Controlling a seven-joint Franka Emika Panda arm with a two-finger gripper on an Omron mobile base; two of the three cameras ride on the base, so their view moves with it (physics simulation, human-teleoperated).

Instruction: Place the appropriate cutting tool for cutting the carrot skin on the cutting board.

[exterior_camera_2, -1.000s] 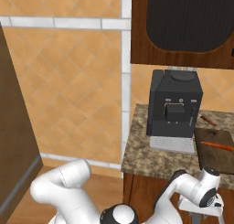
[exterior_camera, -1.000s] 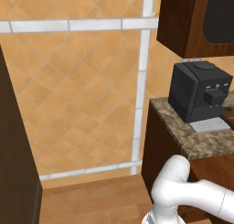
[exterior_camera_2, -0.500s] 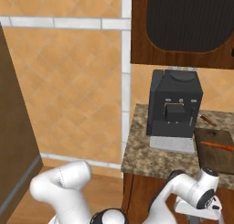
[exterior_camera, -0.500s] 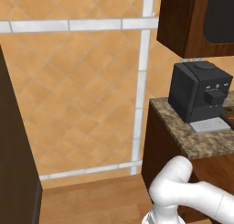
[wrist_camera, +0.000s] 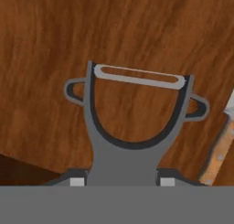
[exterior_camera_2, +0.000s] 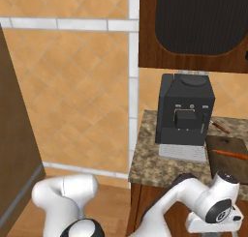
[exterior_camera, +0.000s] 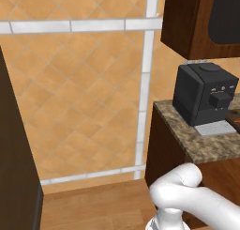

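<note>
Here the gripper (wrist_camera: 122, 182) is clamped on the grey handle of the peeler (wrist_camera: 135, 122), whose blade points away from the hand over a brown wooden surface (wrist_camera: 68, 31). A wooden-handled knife (wrist_camera: 218, 150) lies just beside it. On the counter (exterior_camera_2: 150, 166), a carrot (exterior_camera_2: 231, 155) rests on the cutting board (exterior_camera_2: 227, 166) beside the black coffee machine (exterior_camera_2: 186, 112).

Black coffee machine (exterior_camera_2: 185, 116) on granite counter (exterior_camera_2: 150, 163); carrot (exterior_camera_2: 230, 154) on cutting board (exterior_camera_2: 227, 156).
</note>
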